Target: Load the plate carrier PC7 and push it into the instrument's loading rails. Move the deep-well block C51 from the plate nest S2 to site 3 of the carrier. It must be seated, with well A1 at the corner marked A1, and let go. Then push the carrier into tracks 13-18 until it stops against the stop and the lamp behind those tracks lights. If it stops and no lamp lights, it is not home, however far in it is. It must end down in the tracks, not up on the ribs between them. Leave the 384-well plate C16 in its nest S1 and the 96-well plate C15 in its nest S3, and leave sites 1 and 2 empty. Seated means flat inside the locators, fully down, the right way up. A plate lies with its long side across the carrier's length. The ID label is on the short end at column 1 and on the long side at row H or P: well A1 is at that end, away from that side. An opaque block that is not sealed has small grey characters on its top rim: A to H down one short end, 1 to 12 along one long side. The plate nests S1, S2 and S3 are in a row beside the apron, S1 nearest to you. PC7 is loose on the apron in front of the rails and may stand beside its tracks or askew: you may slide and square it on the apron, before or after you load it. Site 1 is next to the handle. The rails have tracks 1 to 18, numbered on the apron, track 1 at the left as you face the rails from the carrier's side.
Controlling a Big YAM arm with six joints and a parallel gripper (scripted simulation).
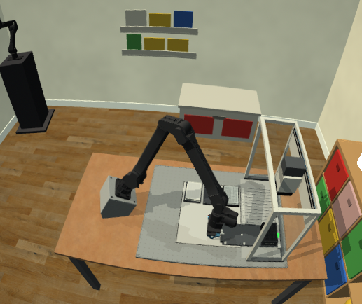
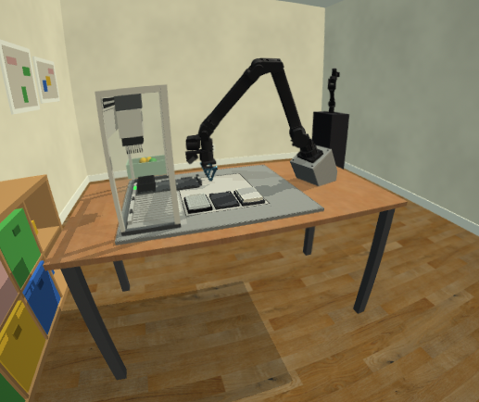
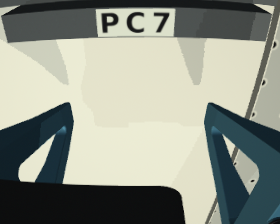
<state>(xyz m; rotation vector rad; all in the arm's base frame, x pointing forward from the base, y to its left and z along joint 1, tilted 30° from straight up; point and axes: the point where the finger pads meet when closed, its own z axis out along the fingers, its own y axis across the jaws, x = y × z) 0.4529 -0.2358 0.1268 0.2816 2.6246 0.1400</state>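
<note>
The dark carrier PC7 [image 1: 241, 235] lies on the apron with its far end in under the instrument frame, in the rightmost tracks. A dark block, apparently C51 [image 1: 269, 234], sits on that far end; it also shows in the exterior view [image 2: 146, 183]. A small green lamp [image 1: 278, 235] glows beside it. My gripper [image 1: 213, 235] is open and empty, low over the apron just short of the carrier's handle. In the wrist view the handle with the PC7 label [image 3: 134, 23] lies ahead of my fingers, not between them.
Three nests stand in a row beside the apron: a pale plate [image 2: 197, 202], a dark middle nest [image 2: 223, 199] and another pale plate [image 2: 249, 195]. The white instrument frame [image 1: 283, 189] with its pipetting head stands over the ribbed rails [image 1: 255, 206]. The arm's grey base [image 1: 117, 202] is at the left.
</note>
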